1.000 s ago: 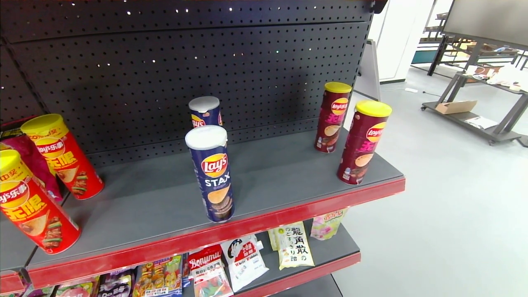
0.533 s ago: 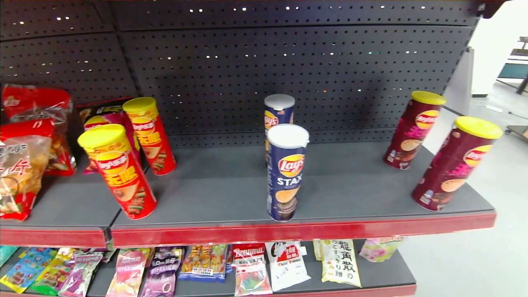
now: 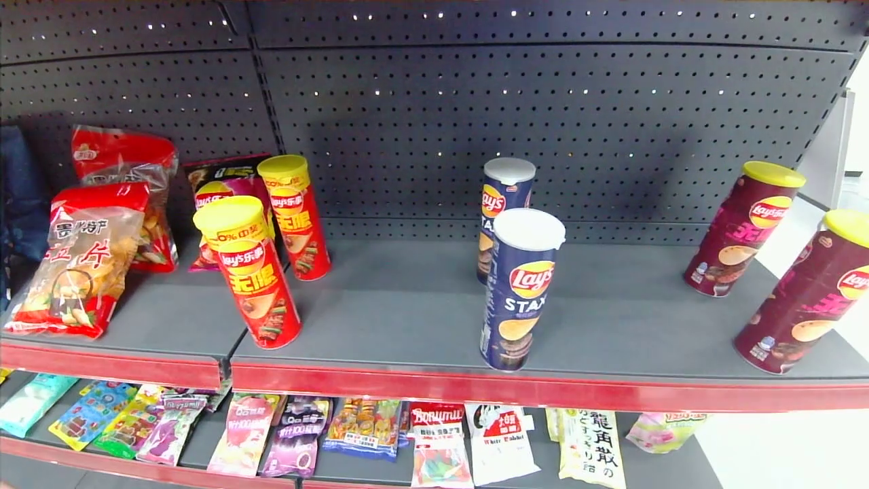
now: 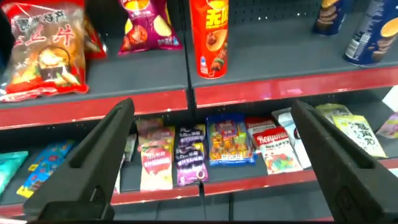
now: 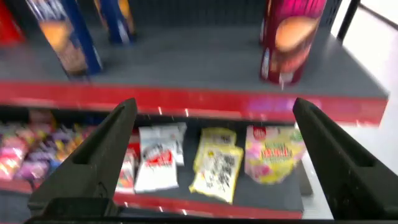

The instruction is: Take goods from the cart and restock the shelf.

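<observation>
The grey shelf (image 3: pixel 407 319) with a red front lip holds upright crisp cans. Two red cans (image 3: pixel 254 272) stand left of centre, two dark blue cans (image 3: pixel 519 292) in the middle, and two maroon cans (image 3: pixel 747 227) at the right end. My left gripper (image 4: pixel 211 109) is open and holds nothing. It hangs in front of the shelf lip, below a red can (image 4: pixel 210 37). My right gripper (image 5: pixel 214 102) is also open with nothing in it, facing the lip below a maroon can (image 5: pixel 289 37) and a blue can (image 5: pixel 62 37).
Snack bags (image 3: pixel 81 265) lean at the shelf's left end. Between the can pairs the shelf board is bare. The lower shelf (image 3: pixel 380 462) carries several flat sweet packets (image 3: pixel 434 441). A perforated back panel (image 3: pixel 543 122) closes the rear.
The head camera has swung left, so the whole shelf has shifted right in the picture and the snack bags have come into sight. The cans stand as before.
</observation>
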Controlling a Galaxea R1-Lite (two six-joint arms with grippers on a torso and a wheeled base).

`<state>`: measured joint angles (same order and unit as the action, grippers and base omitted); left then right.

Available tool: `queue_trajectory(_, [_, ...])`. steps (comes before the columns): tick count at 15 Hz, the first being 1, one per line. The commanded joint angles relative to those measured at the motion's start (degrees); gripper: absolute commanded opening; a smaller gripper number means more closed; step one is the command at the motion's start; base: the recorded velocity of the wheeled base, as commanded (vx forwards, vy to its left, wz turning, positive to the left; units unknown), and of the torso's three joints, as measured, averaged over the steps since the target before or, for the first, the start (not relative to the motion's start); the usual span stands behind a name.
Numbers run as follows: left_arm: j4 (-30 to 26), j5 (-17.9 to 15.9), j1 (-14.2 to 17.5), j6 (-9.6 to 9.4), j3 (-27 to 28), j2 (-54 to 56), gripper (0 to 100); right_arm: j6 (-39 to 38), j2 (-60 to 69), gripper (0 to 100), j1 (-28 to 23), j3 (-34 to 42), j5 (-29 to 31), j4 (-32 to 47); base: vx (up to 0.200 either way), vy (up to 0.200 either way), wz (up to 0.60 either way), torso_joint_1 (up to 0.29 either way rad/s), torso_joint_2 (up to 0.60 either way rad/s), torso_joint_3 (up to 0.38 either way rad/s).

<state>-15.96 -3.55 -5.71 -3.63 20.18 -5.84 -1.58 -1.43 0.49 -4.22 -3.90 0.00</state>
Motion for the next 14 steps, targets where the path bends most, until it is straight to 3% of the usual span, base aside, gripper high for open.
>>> queue_trajectory(1, [9.63,-1.29,-0.01,-0.41,-11.21,-0.31,100,-2.55,-27.23,100,2.41,-25.58,-4.71,0.44,0.000,0.000,0.00,0.000,0.00,0.000])
queue_trajectory(2, [13.67,-1.02,-0.01,-1.29,-15.61,-0.23,100,5.01,-28.46,100,4.43,-24.26,-8.58,0.62,0.000,0.000,0.00,0.000,0.00,0.000])
queue_trajectory(3, [16.92,-1.02,-0.01,-1.90,-18.42,-0.23,100,7.12,-30.13,100,5.05,-23.38,-8.84,0.62,0.000,0.000,0.00,0.000,0.00,0.000])
queue_trajectory(5, [17.72,-0.93,-0.01,-2.61,-20.00,-0.23,100,7.12,-38.21,100,7.77,-22.68,-10.86,0.44,0.000,0.000,0.00,0.000,0.00,0.000])
queue_trajectory(6, [17.45,-1.11,-0.01,-2.26,-20.00,-0.23,100,6.95,-40.32,100,9.71,-22.76,-11.30,0.26,0.000,0.000,0.00,0.000,0.00,0.000])
queue_trajectory(7, [15.69,-0.50,-0.01,-0.67,-20.00,-0.23,100,6.24,-44.80,100,13.93,-22.85,-11.30,-0.09,0.000,0.000,0.00,0.000,0.00,0.000])
queue_trajectory(9, [15.61,2.23,-0.01,2.58,-20.00,-0.31,100,5.36,-50.69,100,17.44,-22.68,-11.22,-0.09,0.000,0.000,0.00,0.000,0.00,0.000])
queue_trajectory(14, [15.61,2.14,-0.01,2.58,-20.00,-0.31,100,3.08,-64.84,100,20.25,-24.70,-11.30,-4.39,0.000,0.000,0.00,0.000,0.00,0.000])
